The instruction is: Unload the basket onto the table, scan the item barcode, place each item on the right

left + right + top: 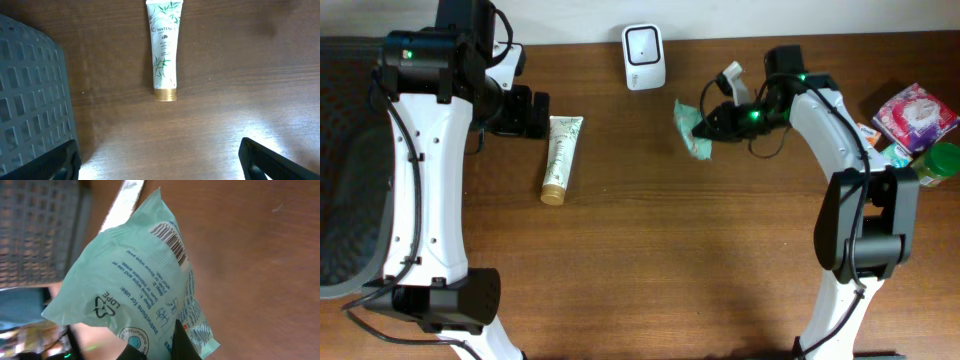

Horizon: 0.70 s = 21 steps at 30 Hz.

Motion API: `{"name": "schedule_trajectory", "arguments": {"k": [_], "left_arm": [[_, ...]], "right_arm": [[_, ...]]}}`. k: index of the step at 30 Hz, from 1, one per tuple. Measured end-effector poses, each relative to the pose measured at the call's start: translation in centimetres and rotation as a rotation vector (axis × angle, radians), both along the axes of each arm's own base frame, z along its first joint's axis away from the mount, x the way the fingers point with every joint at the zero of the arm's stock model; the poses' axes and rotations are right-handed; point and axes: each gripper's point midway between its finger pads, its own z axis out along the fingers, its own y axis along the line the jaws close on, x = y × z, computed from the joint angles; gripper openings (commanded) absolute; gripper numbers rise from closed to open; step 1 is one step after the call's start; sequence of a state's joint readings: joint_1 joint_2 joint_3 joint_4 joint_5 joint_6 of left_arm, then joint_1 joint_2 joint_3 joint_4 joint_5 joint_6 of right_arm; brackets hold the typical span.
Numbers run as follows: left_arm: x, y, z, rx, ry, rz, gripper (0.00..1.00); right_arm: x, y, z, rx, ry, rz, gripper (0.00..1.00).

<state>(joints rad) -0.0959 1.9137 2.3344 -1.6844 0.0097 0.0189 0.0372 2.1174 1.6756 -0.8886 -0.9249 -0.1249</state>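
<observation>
Stretching across the view is a brown wooden tabletop (650, 250), with a grey basket (350, 200) at its left edge and a white scanner (644, 43) at the back. The right hand (708, 124) is clenched on a green packet (690, 142), just right of the scanner. The left hand (528, 112) is spread wide beside a tube (560, 158).
</observation>
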Motion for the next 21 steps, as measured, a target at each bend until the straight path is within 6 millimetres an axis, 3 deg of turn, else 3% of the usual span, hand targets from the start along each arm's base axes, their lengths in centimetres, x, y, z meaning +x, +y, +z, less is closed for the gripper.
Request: {"name": "schedule_trajectory", "arguments": {"k": [5, 7, 8, 9, 13, 15, 18, 21], "left_arm": [[0.0, 0.0, 0.0, 0.000, 0.000, 0.000, 0.99], [0.0, 0.0, 0.0, 0.000, 0.000, 0.000, 0.99], [0.0, 0.0, 0.0, 0.000, 0.000, 0.000, 0.99], [0.0, 0.0, 0.0, 0.000, 0.000, 0.000, 0.99], [0.0, 0.0, 0.0, 0.000, 0.000, 0.000, 0.99], [0.0, 0.0, 0.0, 0.000, 0.000, 0.000, 0.99], [0.0, 0.0, 0.0, 0.000, -0.001, 0.000, 0.99], [0.0, 0.0, 0.0, 0.000, 0.002, 0.000, 0.99]], "right_arm": [[-4.0, 0.8, -4.6, 0.091, 0.191, 0.005, 0.04], [-3.5, 0.1, -5.8, 0.022, 0.202, -0.037, 0.06], [-3.6, -0.4, -6.7, -0.027, 0.227, -0.064, 0.18], [-3.6, -1.2, -7.7, -0.092, 0.248, -0.097, 0.45], [-3.1, -3.8, -9.9, -0.285, 0.271, -0.188, 0.64], [-2.8, -5.1, -9.5, -0.368, 0.284, -0.214, 0.66], [-0.9, -8.0, -6.9, -0.524, 0.251, -0.267, 0.66], [1.4, -9.5, -1.8, -0.603, 0.174, -0.308, 0.61]]}}
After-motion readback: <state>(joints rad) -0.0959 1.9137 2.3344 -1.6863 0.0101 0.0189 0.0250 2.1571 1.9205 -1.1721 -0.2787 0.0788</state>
